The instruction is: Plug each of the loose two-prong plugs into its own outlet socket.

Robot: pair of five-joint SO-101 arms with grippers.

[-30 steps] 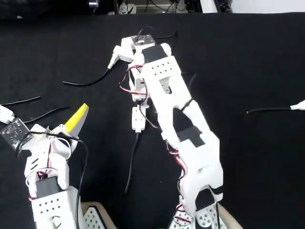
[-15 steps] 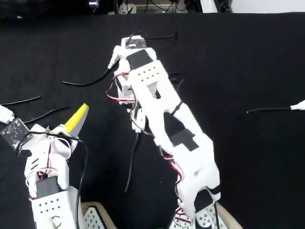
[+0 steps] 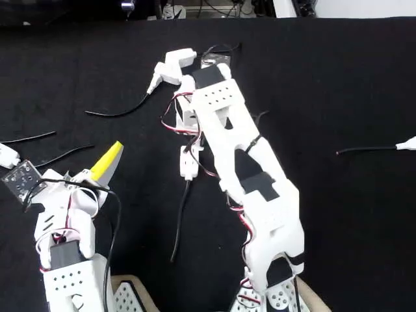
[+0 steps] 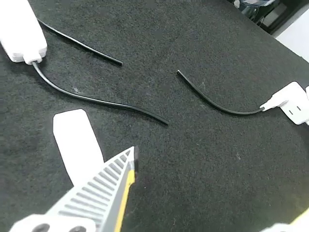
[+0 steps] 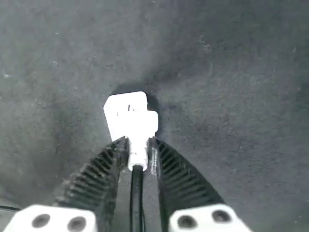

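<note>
My right gripper point(image 5: 137, 147) is shut on a white two-prong plug point(image 5: 137, 153), whose black cord point(image 5: 136, 193) runs back between the fingers. The plug's front meets a white outlet socket point(image 5: 127, 114) lying on the black cloth. From above, this plug and socket point(image 3: 188, 161) lie under the right arm near the table's middle, cord point(image 3: 180, 218) trailing toward the front. My left gripper point(image 4: 101, 137) hovers open at the front left, its yellow finger point(image 3: 107, 159) raised, holding nothing. A corded white piece point(image 3: 170, 68) rests at the back, beside the right arm's wrist.
More white corded pieces lie at the far left edge point(image 3: 6, 155) and the far right edge point(image 3: 408, 143). Loose black cords point(image 3: 62, 156) cross the cloth ahead of the left gripper. The left wrist view shows a white piece point(image 4: 21, 34) and another point(image 4: 289, 99).
The right arm's wrist swung left half a second ago and has swung back right. The white piece at the back is more exposed. The left arm has not moved.
</note>
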